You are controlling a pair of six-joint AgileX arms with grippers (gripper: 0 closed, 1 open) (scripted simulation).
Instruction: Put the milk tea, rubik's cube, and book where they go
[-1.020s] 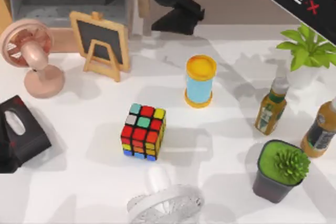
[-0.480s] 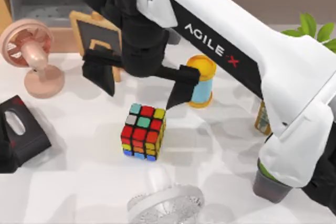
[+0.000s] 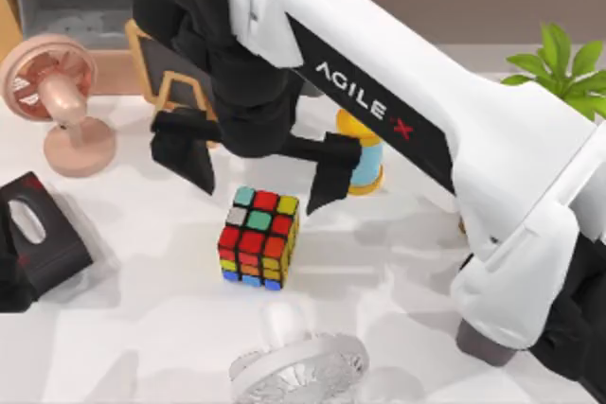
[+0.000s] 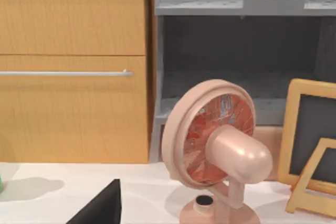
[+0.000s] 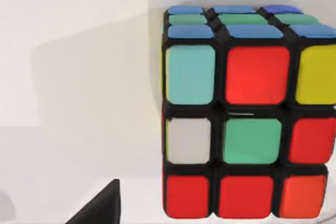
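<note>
From above, one rubik's cube (image 3: 258, 237) sits near the middle of the white table (image 3: 123, 328), and the right gripper (image 3: 258, 169) hangs just behind it with its two fingers spread wide apart, the arm covering much of a yellow-lidded cup (image 3: 363, 152) and a small chalkboard (image 3: 169, 78); one pink fan (image 3: 52, 101) and one white fan (image 3: 298, 366) are also there. The left wrist view faces the pink fan (image 4: 218, 153), a wooden cabinet (image 4: 73, 66) and a grey shelf (image 4: 236, 51), with the chalkboard (image 4: 310, 150) cut off, and I cannot tell how the left gripper's fingers stand. The right wrist view brings the cube (image 5: 247, 114) close, its right edge cut off.
</note>
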